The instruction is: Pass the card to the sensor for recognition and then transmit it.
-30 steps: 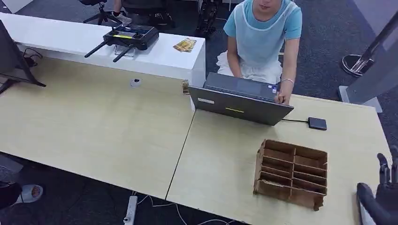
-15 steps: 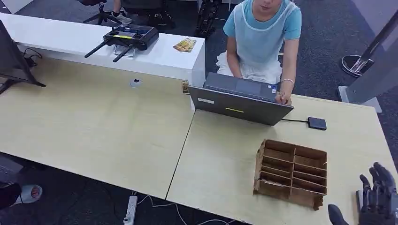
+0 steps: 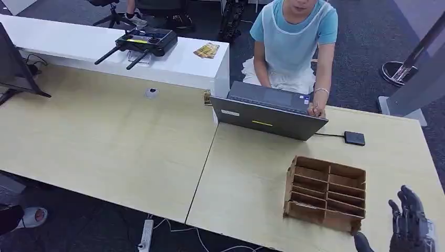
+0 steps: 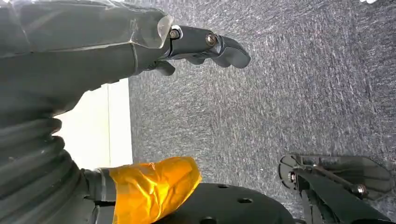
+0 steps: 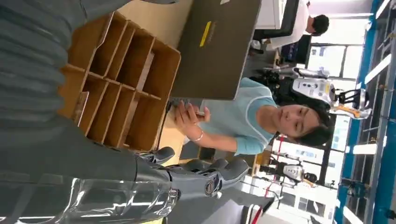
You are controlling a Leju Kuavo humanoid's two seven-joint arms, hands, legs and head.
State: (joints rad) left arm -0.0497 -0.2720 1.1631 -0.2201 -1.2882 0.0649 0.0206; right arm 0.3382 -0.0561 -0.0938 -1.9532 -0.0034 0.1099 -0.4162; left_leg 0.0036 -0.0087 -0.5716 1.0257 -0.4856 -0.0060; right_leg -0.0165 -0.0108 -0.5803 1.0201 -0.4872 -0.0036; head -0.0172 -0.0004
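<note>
Your head view evenly lit from overhead, soft faint shadows, table [image 3: 131, 142] sharp, right wrist view blown out at windows [image 5: 369, 70], hand cover [image 5: 116, 200] glaring, slightly blurred.

The right hand [image 3: 406, 227] hovers with fingers spread above the table's [image 3: 246, 178] near right corner, just beside the wooden rack [image 3: 325, 193]. Bare tabletop lies between the rack and the open laptop [image 3: 268, 116], where a person's hand [image 3: 316, 109] rests. A black sensor [image 3: 355, 138] with its cable sits beyond the rack, apart from it.
</note>
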